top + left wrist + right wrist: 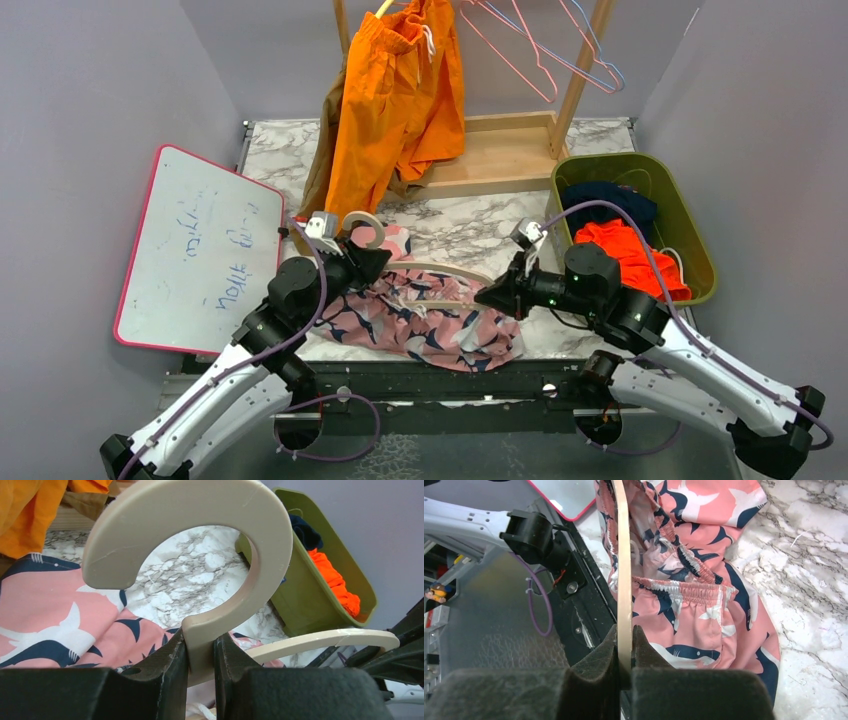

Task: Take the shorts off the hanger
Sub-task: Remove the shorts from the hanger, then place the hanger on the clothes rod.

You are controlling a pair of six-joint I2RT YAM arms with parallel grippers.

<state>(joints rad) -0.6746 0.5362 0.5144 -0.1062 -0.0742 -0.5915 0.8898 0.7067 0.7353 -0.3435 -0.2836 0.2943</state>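
L hand (201, 652) clamped on hanger (272, 545) hook neck; R hand (624, 642) clamped on hanger arm end. Pink shorts (704, 615) lie on desk (819, 555), waistband below hanger arm.

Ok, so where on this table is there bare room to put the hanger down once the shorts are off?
Best patch: bare marble mid-table, between the wooden rack base, the green bin and the pink shorts. A smaller one lies rear left, between the whiteboard and the hanging orange shorts. The front is crowded: shorts, hanger, left gripper, right gripper.
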